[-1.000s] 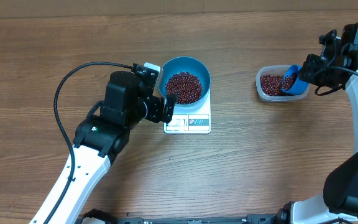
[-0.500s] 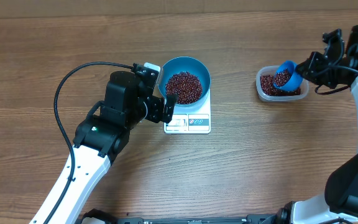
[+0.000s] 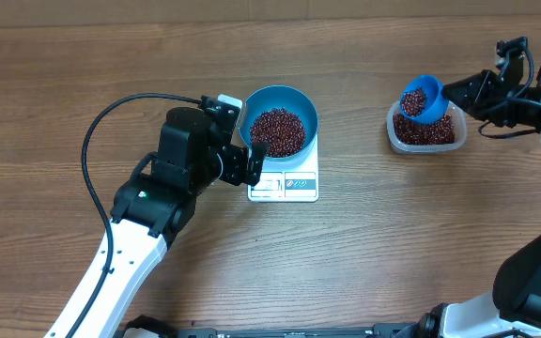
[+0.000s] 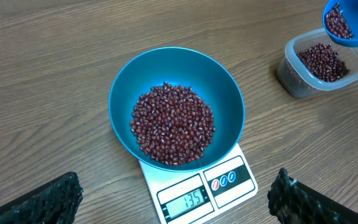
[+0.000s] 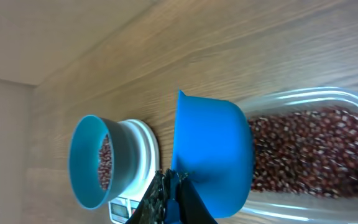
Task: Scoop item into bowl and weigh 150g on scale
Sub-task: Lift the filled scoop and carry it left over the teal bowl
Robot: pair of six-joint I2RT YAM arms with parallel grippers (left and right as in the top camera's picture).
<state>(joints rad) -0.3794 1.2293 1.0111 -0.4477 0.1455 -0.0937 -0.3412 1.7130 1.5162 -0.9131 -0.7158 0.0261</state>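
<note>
Beans (image 3: 278, 131) are heaped in the teal bowl (image 4: 123, 93), which is seated on the scale (image 3: 294, 185) at mid-tabletop. The display (image 4: 192, 199) is read as approx. 135, so the target is judged not yet met. A further load is carried in the blue scoop (image 3: 422, 99), held above the clear tub (image 3: 444, 139), which has more beans inside. The scoop is clamped at its rear end in the right hand (image 3: 460, 91), jaws fully closed on it. Its long axis runs roughly left-right, mouth twd the bowl. The bowl lies well apart to that hand's left, w/ nothing but wood between, so a leftward carry is called for, and only a small top-up. The left hand (image 3: 249, 161) is spread wide and empty, just beside the scale's left edge, i.e. nearer the bowl. The tabletop (image 3: 393, 244) is flat wood grain, and room is ample.
</note>
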